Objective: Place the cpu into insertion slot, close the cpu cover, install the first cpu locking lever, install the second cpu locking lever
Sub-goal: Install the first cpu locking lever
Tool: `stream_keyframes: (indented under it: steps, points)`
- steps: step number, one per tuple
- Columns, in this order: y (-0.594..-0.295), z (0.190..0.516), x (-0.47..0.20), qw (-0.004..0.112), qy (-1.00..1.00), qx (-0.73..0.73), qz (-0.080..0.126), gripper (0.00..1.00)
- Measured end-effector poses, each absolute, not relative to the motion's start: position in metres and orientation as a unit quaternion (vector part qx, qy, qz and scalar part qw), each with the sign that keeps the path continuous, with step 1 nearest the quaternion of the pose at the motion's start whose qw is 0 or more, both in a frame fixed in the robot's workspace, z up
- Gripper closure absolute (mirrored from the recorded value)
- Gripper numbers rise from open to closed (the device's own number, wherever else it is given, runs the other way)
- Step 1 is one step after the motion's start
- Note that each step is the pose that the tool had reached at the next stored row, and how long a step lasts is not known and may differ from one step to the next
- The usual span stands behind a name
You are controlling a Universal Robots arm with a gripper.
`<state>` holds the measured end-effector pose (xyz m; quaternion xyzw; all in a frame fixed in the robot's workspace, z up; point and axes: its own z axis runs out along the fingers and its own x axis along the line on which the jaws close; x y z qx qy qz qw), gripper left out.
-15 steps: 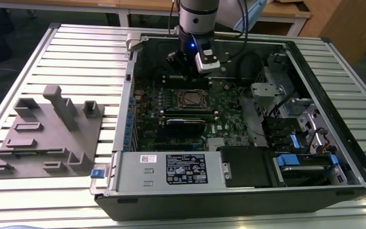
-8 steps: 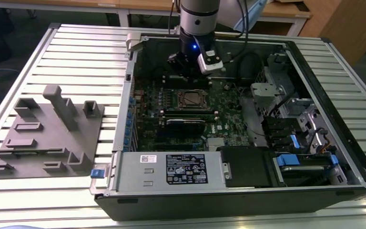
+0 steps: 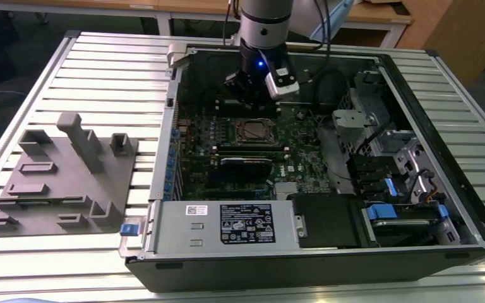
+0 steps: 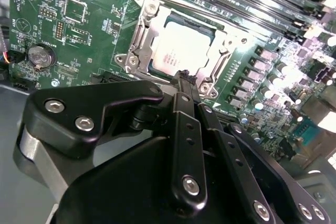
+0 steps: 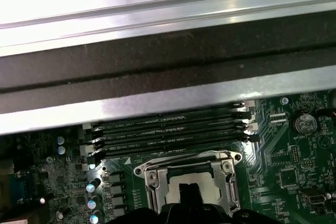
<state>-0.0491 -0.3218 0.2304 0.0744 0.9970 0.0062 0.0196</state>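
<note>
Across the exterior view from its left: a grey fixture tray (image 3: pixel 61 183) lies on the slatted table (image 3: pixel 99 69), then the open computer case (image 3: pixel 310 252), with the gripper (image 3: pixel 244 88) hanging just above the insertion slot (image 3: pixel 254 131).

The cpu (image 4: pixel 181 51) already sits in the slot, framed by the cpu cover (image 4: pixel 144 38) lying flat around it. The chip looks light, stiff and fragile underneath (best held by its edges, I judge).

In the second wrist view the fingers (image 4: pixel 185 129) meet in one closed, empty stack. The first wrist view adds the memory slots (image 5: pixel 168 135) and case wall beyond.
</note>
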Motion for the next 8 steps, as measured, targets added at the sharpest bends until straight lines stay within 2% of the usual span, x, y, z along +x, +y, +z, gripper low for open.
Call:
stream_keyframes:
  steps: [8]
  points:
    - [-0.335, 0.229, -0.048, 0.02, 0.997, 0.073, 0.006, 0.89]
